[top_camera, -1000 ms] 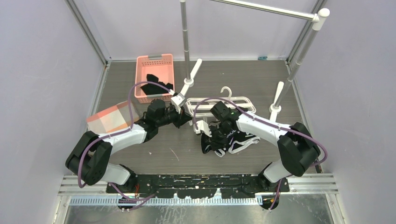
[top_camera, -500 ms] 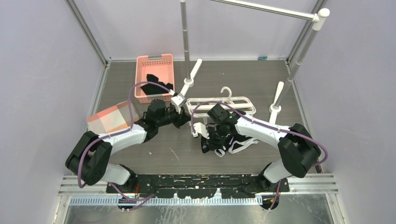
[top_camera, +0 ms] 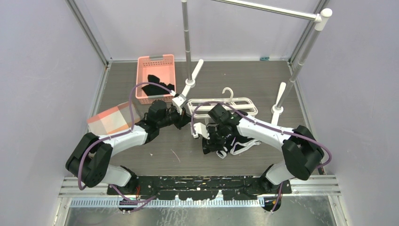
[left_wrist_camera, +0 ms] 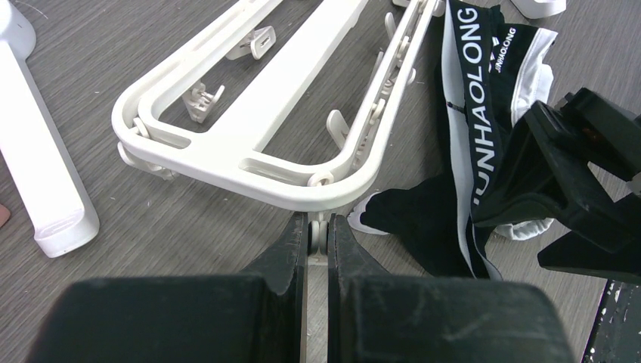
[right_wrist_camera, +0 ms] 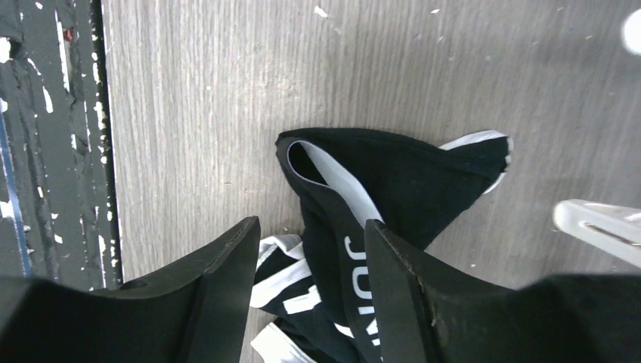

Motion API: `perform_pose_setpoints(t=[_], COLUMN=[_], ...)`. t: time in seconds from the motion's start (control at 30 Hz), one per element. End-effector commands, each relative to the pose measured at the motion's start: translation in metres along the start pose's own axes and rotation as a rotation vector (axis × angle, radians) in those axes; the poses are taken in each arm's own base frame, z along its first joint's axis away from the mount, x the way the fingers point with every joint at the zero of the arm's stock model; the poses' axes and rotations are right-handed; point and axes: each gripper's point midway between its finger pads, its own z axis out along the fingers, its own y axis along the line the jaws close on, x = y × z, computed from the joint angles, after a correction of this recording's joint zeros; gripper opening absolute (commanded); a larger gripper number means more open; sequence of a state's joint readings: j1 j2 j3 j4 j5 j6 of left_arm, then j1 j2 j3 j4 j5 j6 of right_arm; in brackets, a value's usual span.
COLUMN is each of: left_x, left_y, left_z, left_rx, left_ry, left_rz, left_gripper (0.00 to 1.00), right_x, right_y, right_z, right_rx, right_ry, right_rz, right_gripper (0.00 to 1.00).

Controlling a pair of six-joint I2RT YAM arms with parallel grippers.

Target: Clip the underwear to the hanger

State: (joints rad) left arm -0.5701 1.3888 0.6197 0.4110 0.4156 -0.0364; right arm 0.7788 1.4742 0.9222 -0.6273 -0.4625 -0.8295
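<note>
below, underwear (right_wrist_camera: 393, 178) between parted right jaws, hanger (left_wrist_camera: 261, 170) in left jaws

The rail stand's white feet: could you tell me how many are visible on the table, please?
2. One foot lies just right of the pink basket; the other foot lies right of the hanger, near the right wall. None appears hidden.

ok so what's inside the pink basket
A black garment lies crumpled in the pink basket, toward its near end. Whether it is one piece or several, and what lies under it, cannot be seen.
</note>
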Motion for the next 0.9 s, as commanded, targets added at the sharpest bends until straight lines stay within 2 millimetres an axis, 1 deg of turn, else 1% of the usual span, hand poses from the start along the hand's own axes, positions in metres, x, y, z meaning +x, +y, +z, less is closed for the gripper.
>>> perform_pose_setpoints(t=[0.0, 0.17, 0.27, 0.43, 0.57, 0.67, 0.87], left_x=[-0.037, -0.036, -0.036, -0.035, -0.035, -0.035, -0.036], left_y=[-0.003, -0.002, -0.002, -0.001, -0.001, -0.001, -0.001], left_z=[-0.003, -0.004, -0.004, -0.005, -0.004, -0.004, -0.004], left_rx=[0.0, -0.005, -0.006, -0.008, -0.009, -0.009, -0.009], left_ry=[-0.108, -0.107, -0.106, -0.104, -0.104, -0.104, -0.105], left_rz=[0.056, 0.059, 0.06, 0.061, 0.062, 0.06, 0.061], left_gripper=[0.0, 0.0, 0.0, 0.0, 0.0, 0.0, 0.0], right_x=[-0.027, -0.022, -0.018, -0.009, -0.002, 0.003, 0.003], right_y=[-0.021, -0.031, -0.036, -0.035, -0.032, -0.03, -0.025], right_z=[-0.019, -0.01, -0.006, 0.0, 0.003, 0.005, 0.005], right_rx=[0.061, 0.032, 0.019, -0.023, -0.036, -0.04, -0.051], right_ry=[-0.04, 0.014, 0.025, 0.043, 0.055, 0.061, 0.04], right_rz=[-0.075, -0.069, -0.06, -0.029, -0.014, -0.005, 0.005], right_gripper=[0.63, 0.71, 0.74, 0.76, 0.81, 0.8, 0.73])
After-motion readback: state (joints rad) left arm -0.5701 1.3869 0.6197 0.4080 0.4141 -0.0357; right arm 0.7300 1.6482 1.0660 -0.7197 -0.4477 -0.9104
